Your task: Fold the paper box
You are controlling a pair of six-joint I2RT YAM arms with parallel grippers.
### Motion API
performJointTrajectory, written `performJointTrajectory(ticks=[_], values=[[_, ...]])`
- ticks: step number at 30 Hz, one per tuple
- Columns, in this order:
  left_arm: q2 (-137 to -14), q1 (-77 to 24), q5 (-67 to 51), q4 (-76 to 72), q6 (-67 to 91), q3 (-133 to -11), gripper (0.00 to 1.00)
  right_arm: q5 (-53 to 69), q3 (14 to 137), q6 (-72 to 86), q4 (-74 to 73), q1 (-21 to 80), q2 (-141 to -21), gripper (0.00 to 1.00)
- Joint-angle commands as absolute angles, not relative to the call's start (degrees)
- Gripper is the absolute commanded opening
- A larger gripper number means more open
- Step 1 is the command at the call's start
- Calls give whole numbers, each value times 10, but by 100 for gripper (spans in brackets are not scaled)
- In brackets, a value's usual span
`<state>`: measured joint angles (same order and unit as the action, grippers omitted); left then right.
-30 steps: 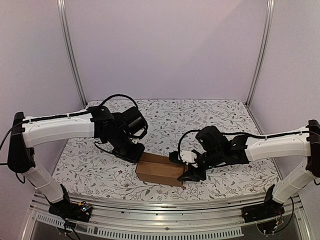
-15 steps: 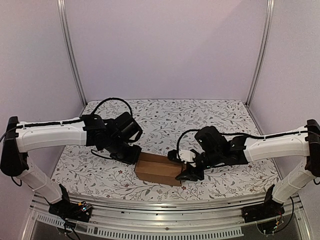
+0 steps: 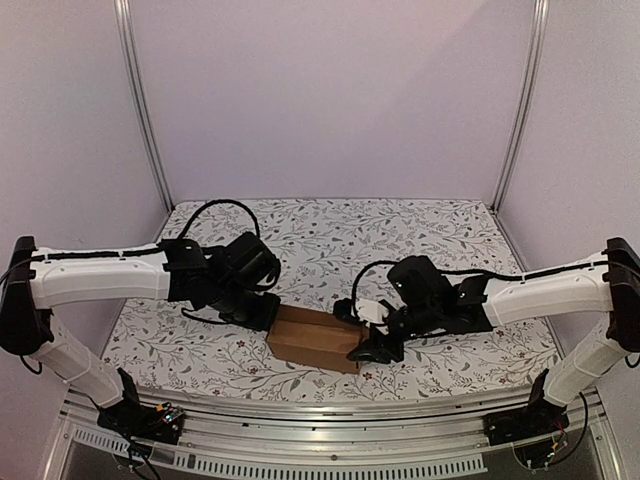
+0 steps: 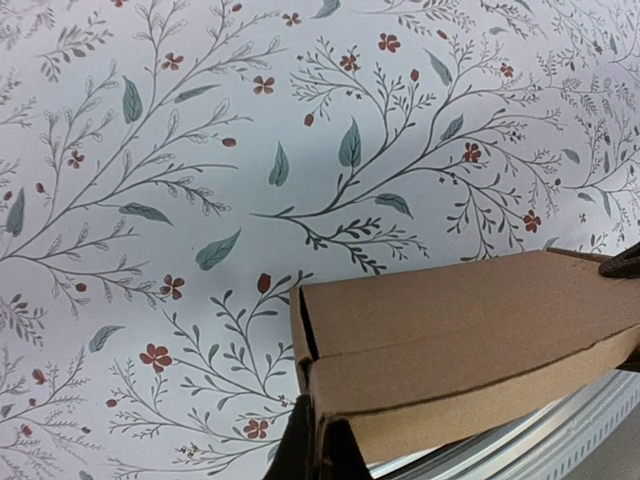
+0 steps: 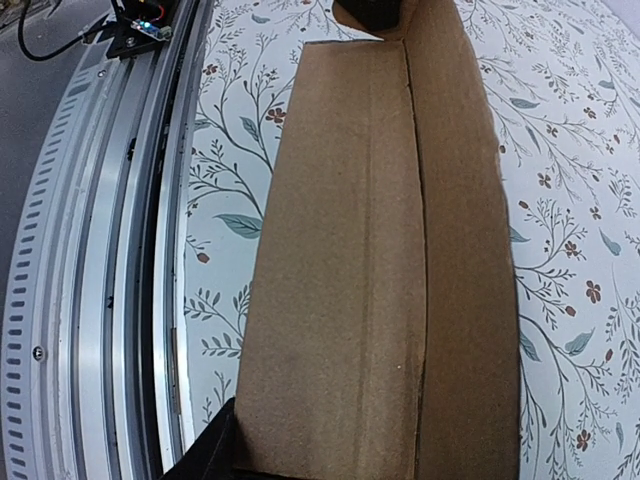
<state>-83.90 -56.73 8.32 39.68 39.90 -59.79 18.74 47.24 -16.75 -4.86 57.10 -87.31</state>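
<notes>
I've got the box (image 3: 315, 340) lying on the tabletop (image 3: 400, 240), long axis running between my arms. Left gripper (image 4: 318, 450) pinched together at its left end; right gripper (image 3: 375, 345) clamps the right end.

A: Left arm reaches low toward the centre, left gripper (image 3: 268, 312) with fingers pressed together.
B: Right arm mirrors it, wrist low, right gripper (image 3: 368, 345) with jaws part-spread.
</notes>
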Motion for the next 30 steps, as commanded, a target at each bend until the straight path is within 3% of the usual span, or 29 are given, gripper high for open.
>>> performJointTrajectory(ticks=[1, 13, 26, 30], values=[[-832, -577, 100, 422, 409, -577, 1, 157, 460, -143, -35, 566, -880, 20], [-820, -577, 130, 432, 406, -577, 16, 161, 448, -135, -31, 567, -878, 19], [-796, -560, 115, 462, 342, -655, 42, 162, 442, -140, -31, 566, -873, 19], [-809, -540, 74, 462, 307, -673, 44, 161, 441, -141, -31, 567, -873, 19]])
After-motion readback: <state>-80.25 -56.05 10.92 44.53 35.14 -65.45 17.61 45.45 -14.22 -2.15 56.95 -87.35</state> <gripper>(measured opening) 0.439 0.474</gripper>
